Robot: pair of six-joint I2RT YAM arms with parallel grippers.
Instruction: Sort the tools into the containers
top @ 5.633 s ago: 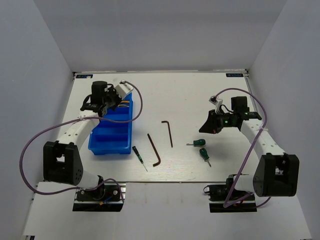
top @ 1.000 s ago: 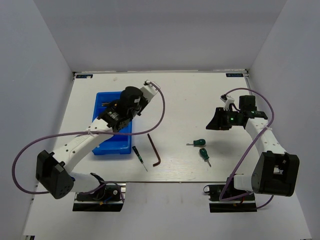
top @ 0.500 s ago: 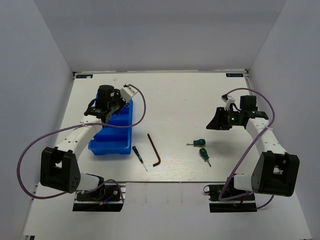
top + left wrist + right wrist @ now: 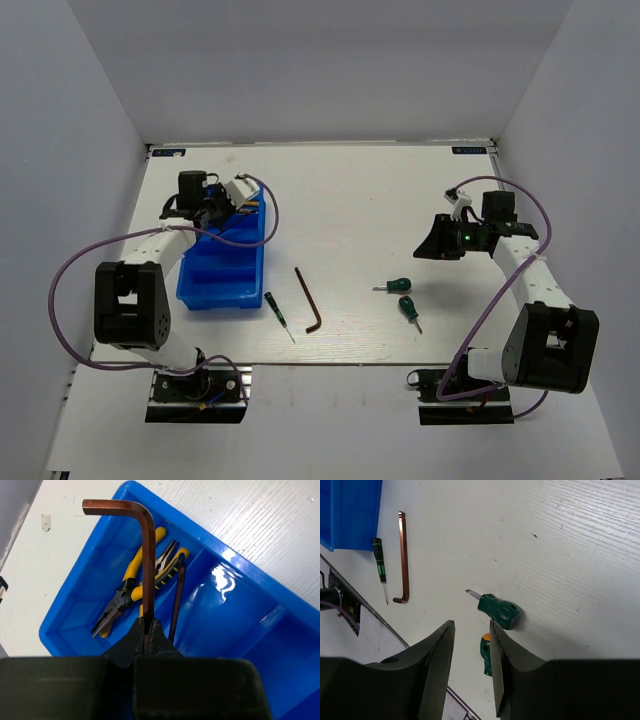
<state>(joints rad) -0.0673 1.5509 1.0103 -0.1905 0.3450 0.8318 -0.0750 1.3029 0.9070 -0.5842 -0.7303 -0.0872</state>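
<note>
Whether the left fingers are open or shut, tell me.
Shut on the hex key: its shaft sits pinched between the left fingers, above the blue tray.

Left arm reaching to the far left, right arm held out on the right.
The left arm [image 4: 150, 245] climbs from its base and runs away from the near edge, its wrist bent so that the left gripper [image 4: 147, 630] points down and forward. Its jaws are pinched tight on the shank of a hex key [image 4: 148, 565]. The right arm [image 4: 525, 275] stretches forward with its wrist turned inward. The right gripper [image 4: 471, 630] hangs in the air with its jaws a little parted, holding nothing.
</note>
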